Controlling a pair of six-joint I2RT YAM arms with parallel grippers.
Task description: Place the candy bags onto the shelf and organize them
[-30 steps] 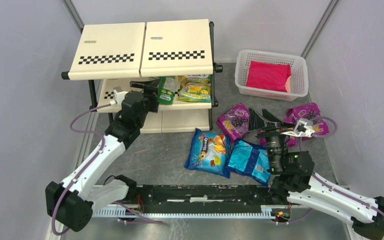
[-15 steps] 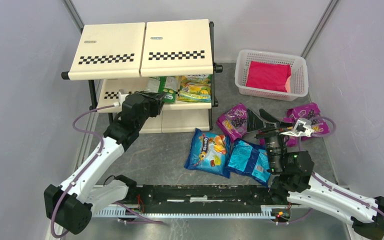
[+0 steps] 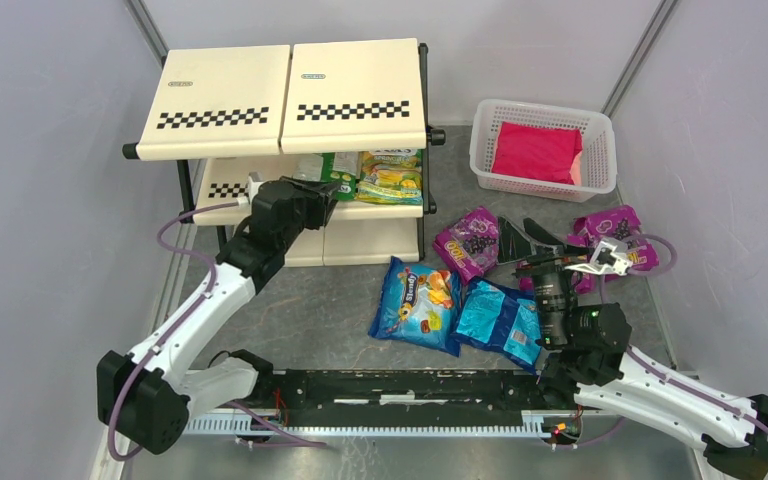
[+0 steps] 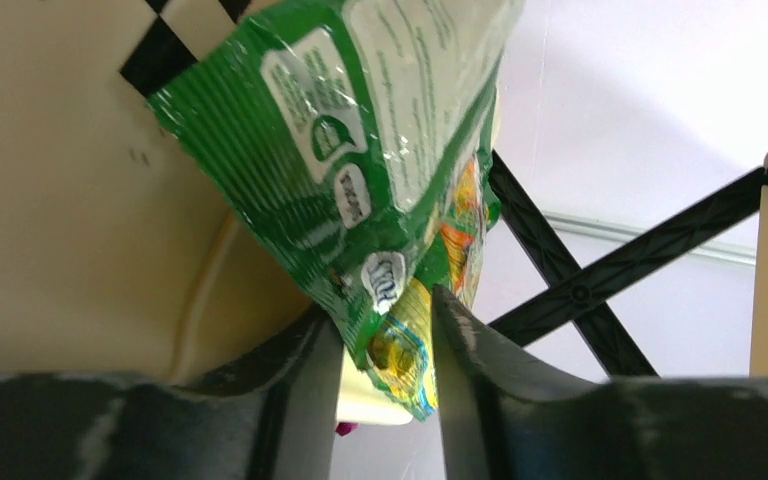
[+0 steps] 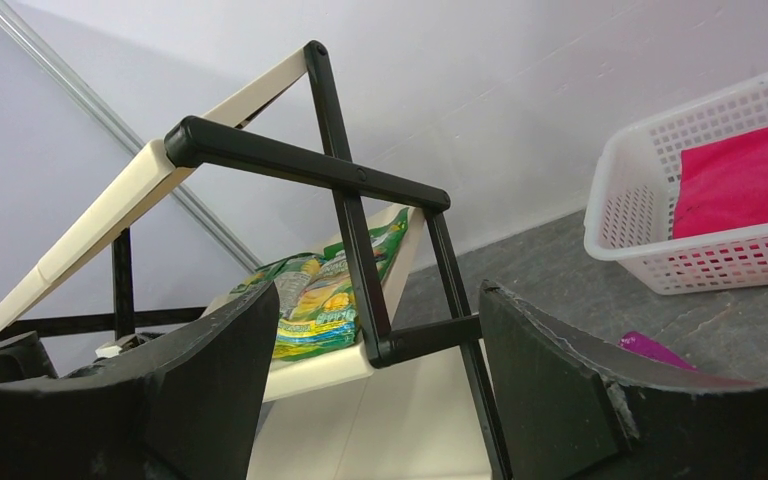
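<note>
The shelf [image 3: 290, 100] stands at the back left. My left gripper [image 3: 322, 200] is at its middle tier, partly open at a corner of a green-yellow candy bag [image 3: 338, 168]. In the left wrist view the bag's corner sits loose between my fingers [image 4: 385, 340]. A second green-yellow bag [image 3: 392, 180] lies on the same tier, also seen in the right wrist view [image 5: 310, 300]. Two blue bags [image 3: 417, 303] [image 3: 498, 322] and purple bags [image 3: 468, 240] [image 3: 615, 225] lie on the table. My right gripper [image 3: 525, 237] is open and empty between the purple bags.
A white mesh basket [image 3: 480, 140] holding a red packet [image 3: 537, 152] stands at the back right. The shelf's black cross frame [image 5: 360, 250] is close in front of the right gripper [image 5: 380, 370]. Grey walls close in on both sides.
My left gripper moved right along the middle tier to the green-yellow bag, which now sits further under the top panel. The right arm has hardly moved.
</note>
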